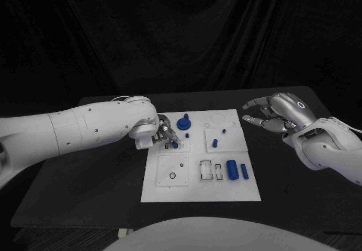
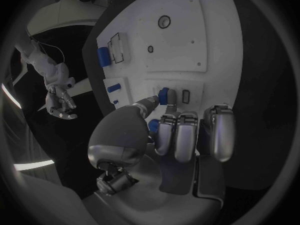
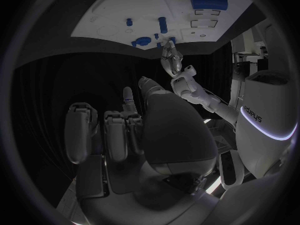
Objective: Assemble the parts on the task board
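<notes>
The board [image 1: 226,193] lay at the centre of the head view, with blue parts scattered over its upper and right areas. A small blue peg [image 1: 174,145] was pinched at the fingertips of the left hand [image 1: 160,133], near the board's upper left. The right hand [image 1: 278,116] was held off the board at the upper right, fingers curled and holding nothing. The peg was judged light, stiff and smooth, likely to slip or tilt; a hold across its sides, near the top, was judged best.
</notes>
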Available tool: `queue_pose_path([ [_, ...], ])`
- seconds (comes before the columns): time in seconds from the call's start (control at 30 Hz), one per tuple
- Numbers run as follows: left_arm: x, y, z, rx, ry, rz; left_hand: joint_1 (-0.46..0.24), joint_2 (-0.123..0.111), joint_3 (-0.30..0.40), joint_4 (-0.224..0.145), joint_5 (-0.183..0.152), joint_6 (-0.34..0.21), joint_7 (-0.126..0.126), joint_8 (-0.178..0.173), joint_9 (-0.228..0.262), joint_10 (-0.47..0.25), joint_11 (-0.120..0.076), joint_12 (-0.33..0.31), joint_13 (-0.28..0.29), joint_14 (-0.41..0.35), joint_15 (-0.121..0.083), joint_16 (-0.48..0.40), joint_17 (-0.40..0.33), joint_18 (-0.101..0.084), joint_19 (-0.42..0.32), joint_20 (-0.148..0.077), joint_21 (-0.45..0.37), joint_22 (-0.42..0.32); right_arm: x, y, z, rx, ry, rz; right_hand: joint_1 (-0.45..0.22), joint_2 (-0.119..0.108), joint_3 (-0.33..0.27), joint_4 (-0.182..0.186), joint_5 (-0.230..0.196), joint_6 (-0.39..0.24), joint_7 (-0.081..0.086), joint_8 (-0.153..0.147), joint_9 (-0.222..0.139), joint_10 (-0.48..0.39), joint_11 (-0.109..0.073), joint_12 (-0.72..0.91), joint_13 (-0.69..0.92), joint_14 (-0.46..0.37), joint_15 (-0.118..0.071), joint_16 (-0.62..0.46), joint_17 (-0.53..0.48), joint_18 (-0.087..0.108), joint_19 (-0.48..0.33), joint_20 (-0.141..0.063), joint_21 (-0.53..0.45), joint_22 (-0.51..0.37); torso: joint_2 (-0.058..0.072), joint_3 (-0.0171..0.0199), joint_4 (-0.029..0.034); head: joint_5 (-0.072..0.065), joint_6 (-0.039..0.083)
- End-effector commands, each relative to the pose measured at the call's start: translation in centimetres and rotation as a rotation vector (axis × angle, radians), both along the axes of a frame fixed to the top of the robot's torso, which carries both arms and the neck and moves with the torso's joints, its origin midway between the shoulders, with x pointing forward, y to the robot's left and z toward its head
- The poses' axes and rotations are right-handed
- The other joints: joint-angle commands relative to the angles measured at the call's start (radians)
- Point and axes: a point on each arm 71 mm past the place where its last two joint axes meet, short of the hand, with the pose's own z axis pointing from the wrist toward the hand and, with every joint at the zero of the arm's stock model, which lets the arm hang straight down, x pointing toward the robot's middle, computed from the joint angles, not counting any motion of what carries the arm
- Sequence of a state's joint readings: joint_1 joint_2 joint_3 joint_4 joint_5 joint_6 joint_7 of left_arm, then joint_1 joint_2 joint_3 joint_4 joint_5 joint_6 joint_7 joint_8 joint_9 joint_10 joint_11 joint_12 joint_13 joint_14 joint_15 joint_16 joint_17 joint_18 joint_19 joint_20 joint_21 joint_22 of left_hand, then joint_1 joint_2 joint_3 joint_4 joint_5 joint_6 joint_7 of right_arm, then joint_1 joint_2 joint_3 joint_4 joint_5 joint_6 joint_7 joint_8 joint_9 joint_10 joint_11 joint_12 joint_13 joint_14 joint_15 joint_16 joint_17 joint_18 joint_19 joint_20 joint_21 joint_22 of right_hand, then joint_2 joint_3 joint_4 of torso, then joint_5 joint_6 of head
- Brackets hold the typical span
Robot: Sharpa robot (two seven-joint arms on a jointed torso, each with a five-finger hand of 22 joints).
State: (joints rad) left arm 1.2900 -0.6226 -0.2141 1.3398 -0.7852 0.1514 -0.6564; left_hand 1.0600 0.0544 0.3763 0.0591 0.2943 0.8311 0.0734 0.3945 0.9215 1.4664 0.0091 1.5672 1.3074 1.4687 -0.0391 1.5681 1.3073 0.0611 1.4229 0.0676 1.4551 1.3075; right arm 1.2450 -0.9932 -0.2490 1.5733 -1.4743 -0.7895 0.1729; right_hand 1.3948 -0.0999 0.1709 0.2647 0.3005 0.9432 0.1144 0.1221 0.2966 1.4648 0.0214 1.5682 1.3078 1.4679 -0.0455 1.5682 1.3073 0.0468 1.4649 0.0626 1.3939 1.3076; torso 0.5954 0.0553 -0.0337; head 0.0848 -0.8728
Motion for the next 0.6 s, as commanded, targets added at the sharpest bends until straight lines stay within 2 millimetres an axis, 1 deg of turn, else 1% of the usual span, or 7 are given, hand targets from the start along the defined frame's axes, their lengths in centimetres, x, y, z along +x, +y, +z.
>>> queue_pose_path([
  [0.03, -0.22, -0.06, -0.12, -0.015, -0.009, 0.007, 0.032, -0.001, 0.011, -0.024, 0.049, 0.006, -0.002, -0.007, 0.012, 0.104, -0.008, 0.004, 0.263, 0.102, -0.006, 0.003, 0.263, -0.01, -0.001, 0.0, -0.004, 0.094, 0.0, -0.21, -0.16, 0.0, 0.009, -0.017, 0.002, 0.007, 0.002, 0.004, -0.001, 0.007, -0.002, 0.004, -0.001, 0.106, 0.008, 0.003, 0.263, 0.102, 0.008, 0.002, 0.261, -0.004, 0.024, 0.006, -0.007, 0.206, 0.0, -0.0002, -0.0005, 0.001, 0.0],
  [0.07, -0.27, -0.03, -0.09, -0.018, -0.012, 0.009, 0.036, -0.001, 0.014, -0.03, 0.063, 0.006, -0.002, -0.008, 0.014, 0.104, -0.008, 0.004, 0.263, 0.102, -0.007, 0.003, 0.263, -0.01, 0.0, 0.0, -0.004, 0.095, -0.01, -0.24, -0.18, -0.001, 0.01, -0.018, 0.002, 0.007, 0.002, 0.004, -0.001, 0.007, -0.002, 0.004, -0.001, 0.106, 0.008, 0.003, 0.263, 0.102, 0.008, 0.002, 0.261, -0.004, 0.024, 0.006, -0.007, 0.206, 0.0, -0.0002, -0.0003, 0.001, 0.0],
  [0.2, -0.43, 0.06, -0.01, -0.027, -0.021, 0.015, 0.038, -0.001, 0.016, -0.031, 0.069, 0.008, -0.002, -0.007, 0.016, 0.104, -0.008, 0.004, 0.263, 0.102, -0.007, 0.003, 0.263, -0.01, 0.001, 0.0, -0.003, 0.096, -0.05, -0.33, -0.24, -0.001, 0.012, -0.021, 0.002, 0.007, 0.002, 0.004, -0.001, 0.007, -0.002, 0.004, -0.001, 0.106, 0.008, 0.003, 0.263, 0.102, 0.008, 0.002, 0.261, -0.004, 0.024, 0.006, -0.007, 0.206, -0.001, 0.0002, 0.0013, -0.001, 0.0],
  [0.37, -0.55, 0.12, 0.02, -0.032, -0.022, 0.014, 0.044, 0.0, 0.022, -0.038, 0.084, 0.011, -0.004, -0.006, 0.021, 0.104, -0.009, 0.004, 0.263, 0.102, -0.008, 0.003, 0.263, -0.01, 0.0, -0.001, -0.005, 0.095, -0.06, -0.39, -0.29, -0.001, 0.013, -0.023, 0.0, 0.007, 0.002, 0.005, -0.002, 0.009, -0.002, 0.003, -0.003, 0.106, 0.009, 0.003, 0.263, 0.102, 0.009, 0.001, 0.26, -0.003, 0.023, 0.007, -0.008, 0.205, -0.001, 0.0006, 0.0007, 0.001, 0.0],
  [0.47, -0.59, 0.15, 0.03, -0.036, -0.024, 0.013, 0.053, -0.002, 0.03, -0.049, 0.102, 0.013, -0.005, -0.005, 0.027, 0.104, -0.011, 0.004, 0.263, 0.102, -0.009, 0.003, 0.263, -0.01, -0.001, -0.002, -0.006, 0.095, -0.07, -0.41, -0.31, -0.002, 0.014, -0.024, 0.0, 0.007, 0.002, 0.005, -0.002, 0.009, -0.002, 0.003, -0.003, 0.106, 0.009, 0.003, 0.263, 0.102, 0.009, 0.001, 0.26, -0.003, 0.023, 0.007, -0.008, 0.205, -0.001, 0.0001, 0.0, 0.002, 0.0],
  [0.5, -0.6, 0.16, 0.04, -0.038, -0.026, 0.014, 0.061, -0.004, 0.038, -0.06, 0.116, 0.015, -0.005, -0.004, 0.032, 0.104, -0.011, 0.004, 0.263, 0.102, -0.01, 0.003, 0.263, -0.01, 0.0, -0.003, -0.007, 0.095, -0.07, -0.43, -0.31, -0.002, 0.014, -0.024, 0.0, 0.007, 0.002, 0.005, -0.002, 0.009, -0.002, 0.003, -0.003, 0.106, 0.009, 0.003, 0.263, 0.102, 0.009, 0.001, 0.26, -0.003, 0.023, 0.007, -0.008, 0.205, -0.002, 0.0, 0.0001, 0.001, 0.0],
  [0.6, -0.63, 0.16, 0.09, -0.047, -0.034, 0.016, 0.065, -0.006, 0.042, -0.067, 0.12, 0.016, -0.006, -0.002, 0.035, 0.104, -0.012, 0.004, 0.263, 0.102, -0.01, 0.003, 0.263, -0.01, 0.001, -0.004, -0.006, 0.096, -0.08, -0.47, -0.32, -0.002, 0.014, -0.025, 0.0, 0.007, 0.002, 0.005, -0.002, 0.009, -0.002, 0.003, -0.003, 0.106, 0.009, 0.003, 0.263, 0.102, 0.009, 0.001, 0.26, -0.003, 0.023, 0.007, -0.008, 0.205, -0.001, -0.0002, -0.0001, 0.002, 0.0],
])
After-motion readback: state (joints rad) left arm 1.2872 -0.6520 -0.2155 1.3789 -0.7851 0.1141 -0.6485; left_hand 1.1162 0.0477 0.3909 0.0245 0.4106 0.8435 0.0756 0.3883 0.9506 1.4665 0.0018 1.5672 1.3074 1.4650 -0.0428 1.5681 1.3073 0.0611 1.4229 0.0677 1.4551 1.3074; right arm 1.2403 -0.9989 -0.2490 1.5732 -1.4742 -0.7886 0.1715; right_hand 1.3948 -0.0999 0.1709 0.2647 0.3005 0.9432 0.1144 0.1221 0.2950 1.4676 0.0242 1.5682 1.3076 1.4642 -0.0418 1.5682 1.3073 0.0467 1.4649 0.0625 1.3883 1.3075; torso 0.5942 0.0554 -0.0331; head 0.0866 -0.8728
